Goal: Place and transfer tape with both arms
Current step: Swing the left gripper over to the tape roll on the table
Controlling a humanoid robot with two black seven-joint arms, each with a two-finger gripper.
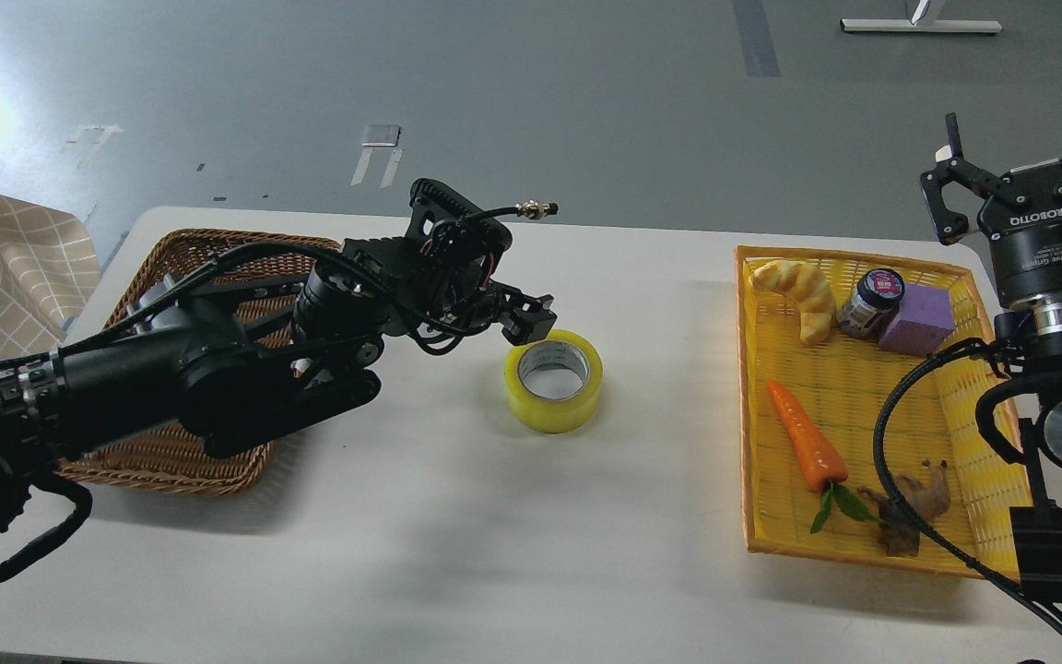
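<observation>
left claw [531, 318] near tape [554, 379] rim, contact and grip unclear | right claw [1029, 138] raised upright, fingers spread wide

Black jointed arms [171, 369], looped cables, white ROBOTIQ lettering [1043, 216] on right wrist.

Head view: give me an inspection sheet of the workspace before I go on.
Surface: white table, bare in the middle apart from the tape.
Job's things: tape lying flat on the table, core opening up, between the two baskets.
Clutter: wicker basket at left, partly hidden by the left arm; yellow tray at right holding a croissant, a jar, a purple block, a carrot and a brown item.
Grippers: left pincer near the tape's upper rim, contact and state unclear; right pincer raised, fingers spread, empty.
Cables: black cable loops over the tray.
Surroundings: grey floor; checked cloth at left.
</observation>
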